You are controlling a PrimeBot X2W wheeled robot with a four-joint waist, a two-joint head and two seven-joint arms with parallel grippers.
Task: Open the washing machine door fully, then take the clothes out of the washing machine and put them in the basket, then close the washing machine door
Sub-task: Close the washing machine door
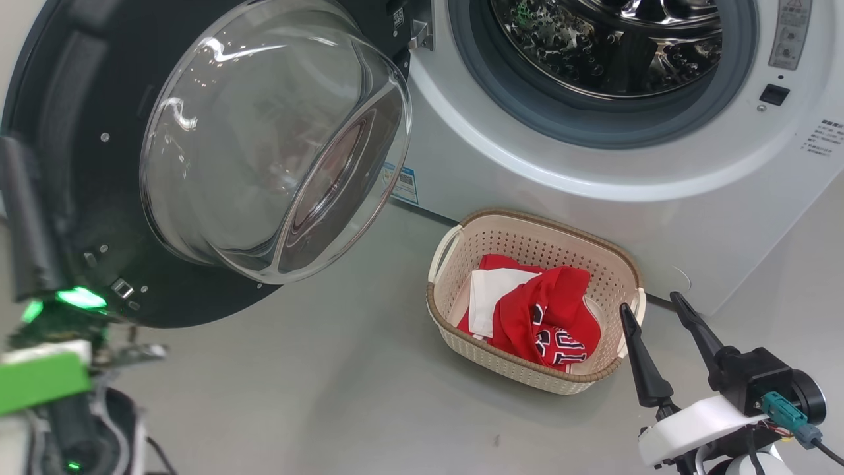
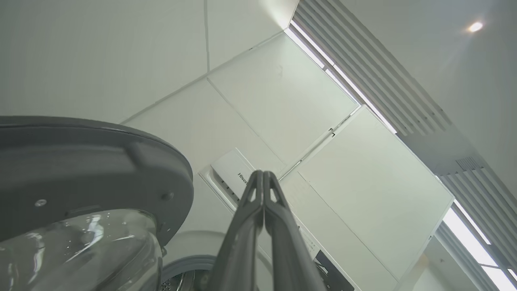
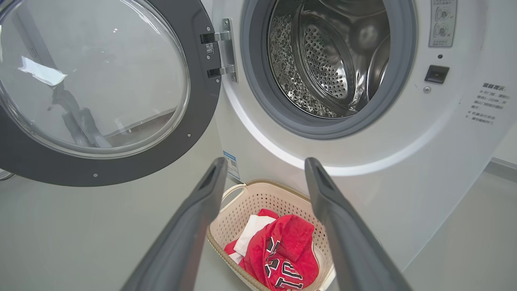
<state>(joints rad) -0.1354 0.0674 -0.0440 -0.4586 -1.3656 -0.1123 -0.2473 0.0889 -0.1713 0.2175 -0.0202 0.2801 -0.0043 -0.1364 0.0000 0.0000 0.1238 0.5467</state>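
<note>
Hanging wide on its hinge [image 3: 226,48], the washing machine door [image 1: 264,138] stands to the left of the right gripper [image 1: 649,301], its glass bowl [image 3: 93,76] bulging out over the grey floor [image 1: 330,382]. Straight ahead of that gripper's parted fingers rises the washing machine [image 1: 593,191], whose steel drum [image 3: 323,68] shows through the round opening. The basket [image 1: 514,369] sits on the floor against the machine's front, just beside and below the spread fingertips, one finger close to its white handle [image 1: 636,303]. The clothes [image 1: 541,316] lie bunched inside it, red with white trim. The left gripper [image 2: 263,173] points up toward ceiling panels [image 2: 282,93], fingers pressed together on nothing, with the door's dark rim close at its left.
</note>
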